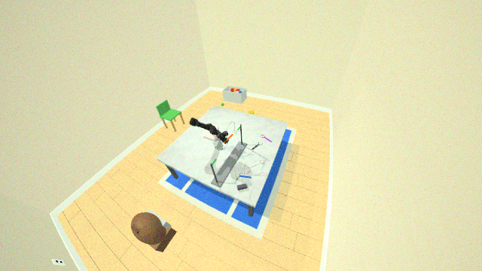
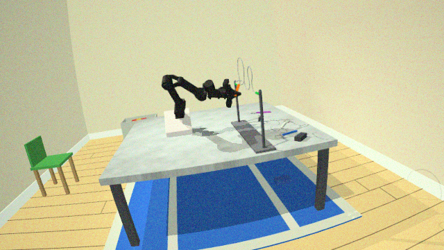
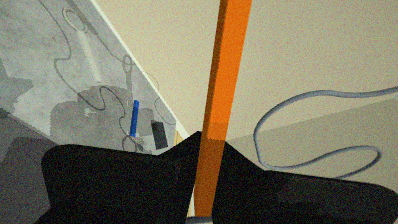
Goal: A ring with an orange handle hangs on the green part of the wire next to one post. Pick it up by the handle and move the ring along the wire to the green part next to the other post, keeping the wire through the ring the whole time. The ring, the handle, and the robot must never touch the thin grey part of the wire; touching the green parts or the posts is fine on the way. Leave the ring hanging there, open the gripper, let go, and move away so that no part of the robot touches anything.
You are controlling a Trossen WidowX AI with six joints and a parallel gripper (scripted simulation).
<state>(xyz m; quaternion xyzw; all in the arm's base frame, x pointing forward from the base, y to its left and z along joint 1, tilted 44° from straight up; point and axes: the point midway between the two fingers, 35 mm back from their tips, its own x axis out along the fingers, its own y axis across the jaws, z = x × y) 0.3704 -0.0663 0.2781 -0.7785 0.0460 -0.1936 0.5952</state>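
Observation:
My gripper (image 1: 227,140) (image 2: 237,94) (image 3: 205,138) is shut on the orange handle (image 1: 230,137) (image 2: 238,87) (image 3: 229,65), which slants up from the fingertips. The ring is at the handle's upper end, close to the green part (image 1: 239,129) by the far post (image 1: 241,135) (image 2: 238,111). It is too small to tell whether the wire passes through it or touches it; it is out of the wrist view. The thin grey wire (image 3: 256,131) curves in tall loops toward the green part (image 1: 214,162) (image 2: 257,93) at the near post (image 1: 215,174) (image 2: 261,118).
The posts stand on a dark base plate (image 1: 230,162). Beyond it lie a magenta-handled piece (image 1: 266,138) (image 2: 264,112), a blue-handled piece (image 1: 245,176) (image 2: 290,132) (image 3: 134,118) and a black block (image 1: 242,187) (image 2: 300,136) (image 3: 159,135). The grey wire loops rise above the gripper's height.

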